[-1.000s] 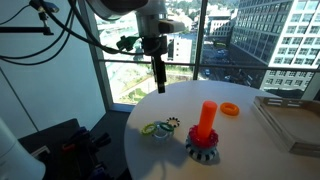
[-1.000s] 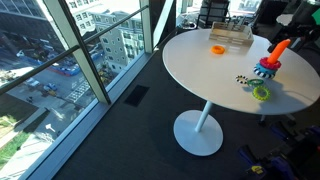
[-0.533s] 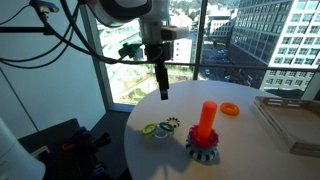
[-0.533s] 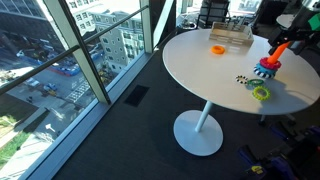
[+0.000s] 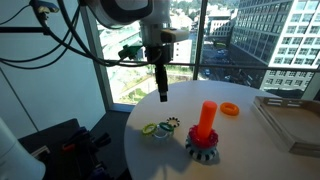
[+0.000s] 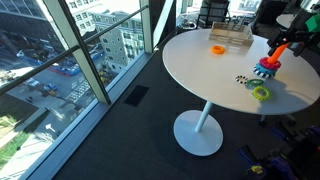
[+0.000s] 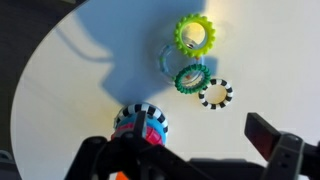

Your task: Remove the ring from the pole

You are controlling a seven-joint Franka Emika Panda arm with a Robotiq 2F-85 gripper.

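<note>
The orange pole [image 5: 207, 117] stands upright on its black-and-white toothed base [image 5: 202, 152] near the table's front; it also shows in an exterior view [image 6: 279, 47]. In the wrist view a stack of rings [image 7: 140, 122], black-and-white, red and blue, sits round the pole's foot, and the pole itself is mostly hidden behind my gripper body. My gripper [image 5: 162, 92] hangs in the air to the left of the pole, above the table edge. In the wrist view its fingers [image 7: 176, 148] are spread wide and empty.
Loose rings lie on the round white table [image 5: 250, 160]: a yellow-green one [image 7: 193, 35], a dark green one [image 7: 191, 77], a black-and-white one [image 7: 215, 93], and an orange one [image 5: 230, 109] behind the pole. A beige tray [image 5: 292, 122] stands at the right. Tall windows stand behind the table.
My gripper has come down and a little to the right, toward the table, over the last second. The pole and the rings have not moved.
</note>
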